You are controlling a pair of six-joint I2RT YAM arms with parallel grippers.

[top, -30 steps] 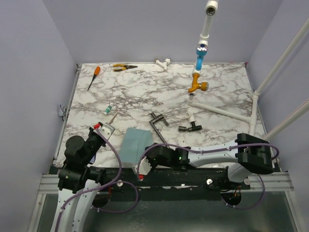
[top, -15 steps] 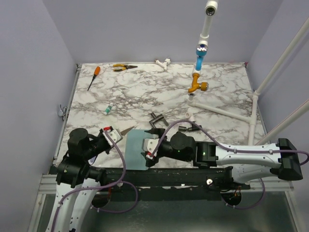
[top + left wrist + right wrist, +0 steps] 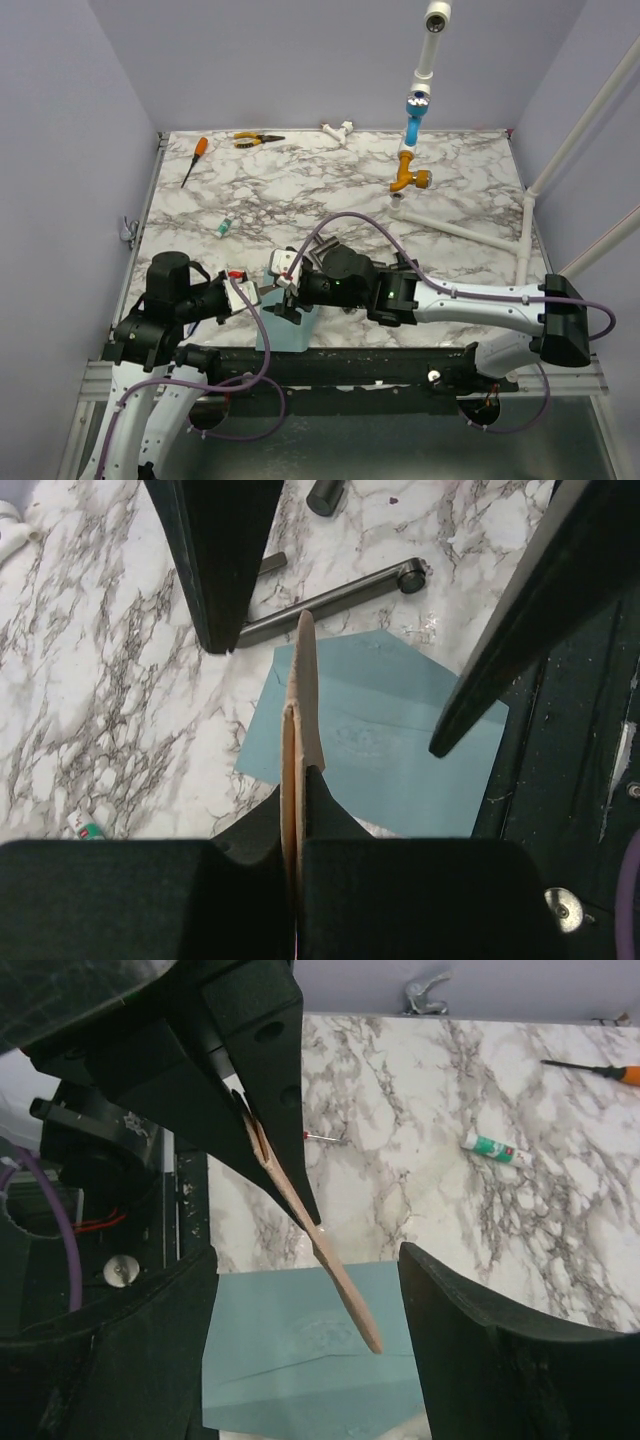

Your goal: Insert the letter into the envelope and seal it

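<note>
The teal envelope (image 3: 285,338) lies flat at the table's near edge, also in the left wrist view (image 3: 395,755) and the right wrist view (image 3: 300,1360), with a fold line across it. My left gripper (image 3: 250,294) is shut on the tan letter (image 3: 303,680), holding it edge-on above the envelope's left part. The letter's free end (image 3: 345,1285) sticks out between the fingers of my right gripper (image 3: 308,1252). That gripper is open and not touching the letter. In the top view my right gripper (image 3: 285,297) hovers over the envelope, facing the left one.
A grey metal lever handle (image 3: 330,600) lies just behind the envelope. A small green tube (image 3: 226,227), an orange screwdriver (image 3: 193,160) and pliers (image 3: 258,140) lie further back left. White pipes (image 3: 460,230) and an orange valve (image 3: 410,180) stand back right.
My right arm rose from low over the envelope to the letter's free end. My left gripper carried the letter right, toward the envelope.
</note>
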